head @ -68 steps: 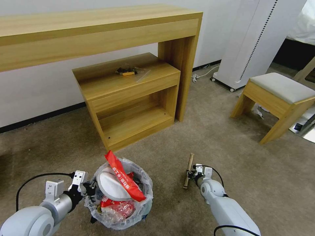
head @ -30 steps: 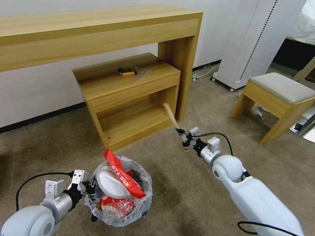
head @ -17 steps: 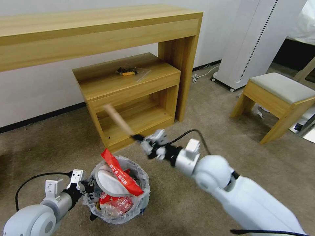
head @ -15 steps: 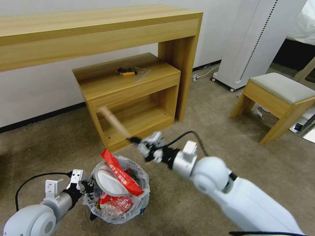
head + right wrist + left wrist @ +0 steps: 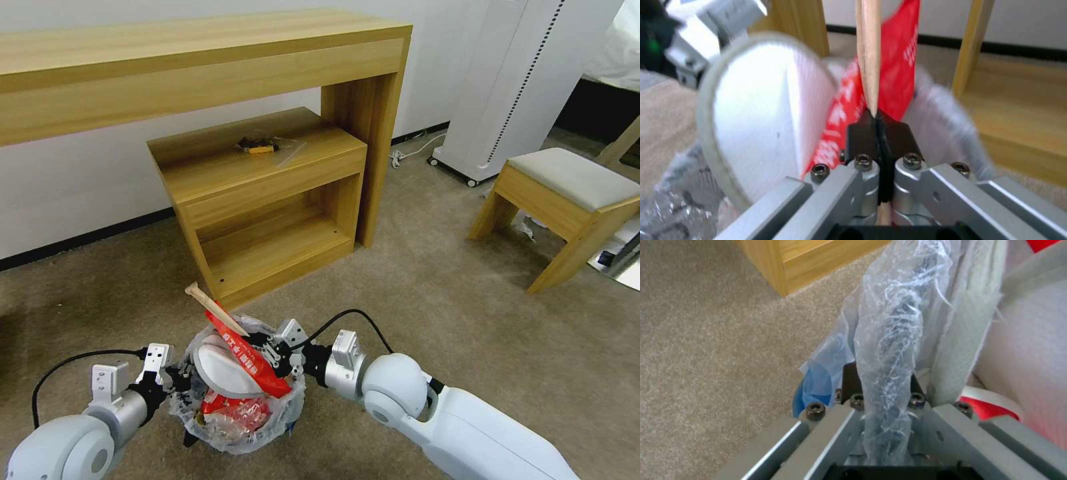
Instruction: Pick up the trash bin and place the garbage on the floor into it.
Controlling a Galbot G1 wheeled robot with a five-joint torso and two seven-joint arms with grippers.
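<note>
In the head view the trash bin point(image 5: 240, 400) stands on the floor point(image 5: 427, 293), before the wooden shelf unit point(image 5: 267, 200), with the right end effector point(image 5: 263, 345) above its rim. In the left wrist view the left end effector point(image 5: 880, 386) is clamped on the bin's bagged rim. In the right wrist view the right end effector's jaws are closed on the wooden stick point(image 5: 868, 50), beside a white slipper point(image 5: 760, 110) and the red wrapper point(image 5: 898, 66).

red wrapper point(image 5: 250, 357) w/ white print, white slipper point(image 5: 220, 373), beige-brown floor point(image 5: 427, 293)
</note>
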